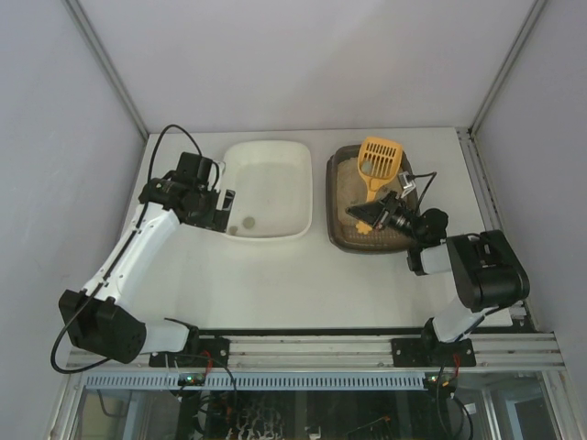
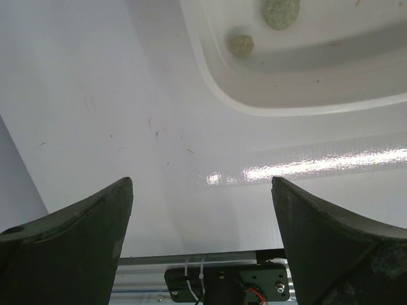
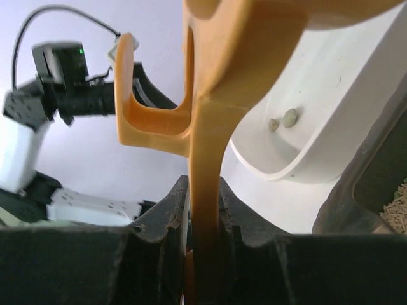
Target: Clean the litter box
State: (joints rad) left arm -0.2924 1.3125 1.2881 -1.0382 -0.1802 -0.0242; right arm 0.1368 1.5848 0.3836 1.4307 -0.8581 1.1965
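Observation:
The dark brown litter box [image 1: 340, 236] with beige litter sits at the table's right; its rim shows in the right wrist view [image 3: 375, 178]. My right gripper [image 1: 370, 216] is shut on the handle of the yellow slotted scoop [image 1: 378, 160], holding it over the box; the handle [image 3: 206, 190] runs up between the jaws. The white tub [image 1: 269, 188] stands left of the box and holds two small greenish clumps [image 2: 280, 13]. My left gripper [image 1: 220, 211] is open and empty at the tub's near-left corner, over bare table [image 2: 95, 114].
Grey enclosure walls [image 1: 55, 137] close in the left, right and back. An aluminium rail [image 1: 312, 351] with the arm bases runs along the near edge. A black cable [image 1: 170, 137] loops above the left arm.

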